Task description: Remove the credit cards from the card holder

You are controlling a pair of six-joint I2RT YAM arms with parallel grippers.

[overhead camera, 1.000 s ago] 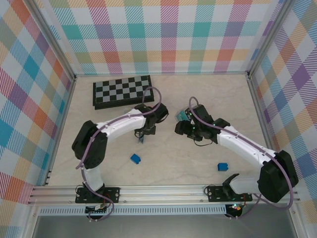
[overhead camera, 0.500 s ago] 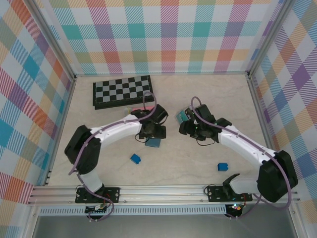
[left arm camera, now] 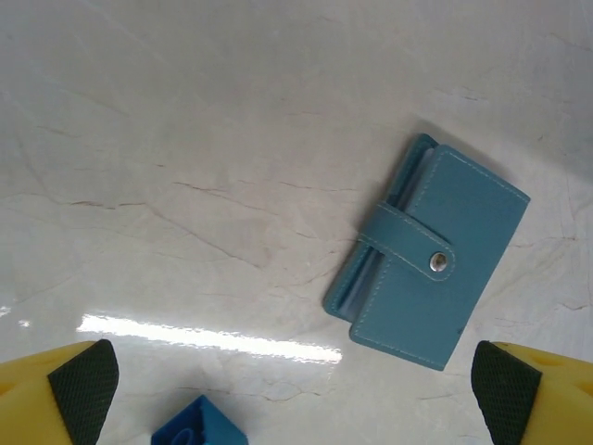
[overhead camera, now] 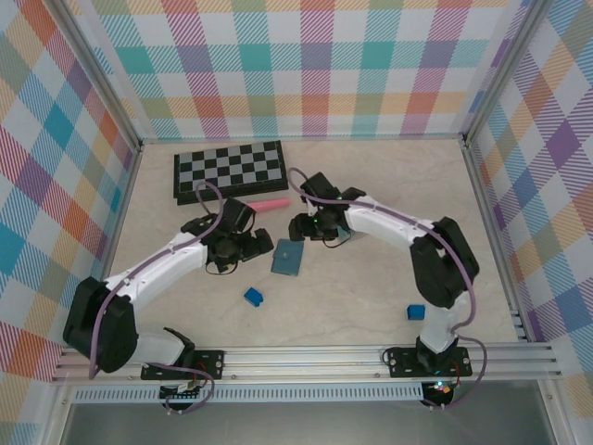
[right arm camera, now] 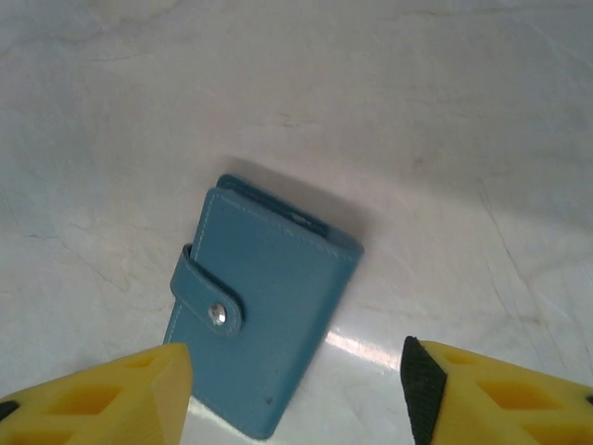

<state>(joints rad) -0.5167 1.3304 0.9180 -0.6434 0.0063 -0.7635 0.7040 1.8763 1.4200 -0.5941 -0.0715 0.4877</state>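
The card holder (overhead camera: 287,258) lies flat and closed on the table, slate blue, its strap fastened by a metal snap (left arm camera: 439,262). My left gripper (overhead camera: 262,247) hovers just left of it, open, yellow fingers (left arm camera: 83,389) spread wide with nothing between them. My right gripper (overhead camera: 299,231) hangs just above the holder's far end, also open. In the right wrist view the holder (right arm camera: 264,324) reaches down between the fingertips (right arm camera: 422,380) without touching them. No cards are visible.
A folded chessboard (overhead camera: 230,170) lies at the back left, with a pink stick (overhead camera: 269,203) in front of it. One small blue block (overhead camera: 253,296) sits near the holder; it is the blue block (left arm camera: 199,426) low in the left wrist view. Another blue block (overhead camera: 416,311) is at the right.
The left gripper let go of the card holder and drew back left; the holder now lies flat. The right arm swung left to hover over it.
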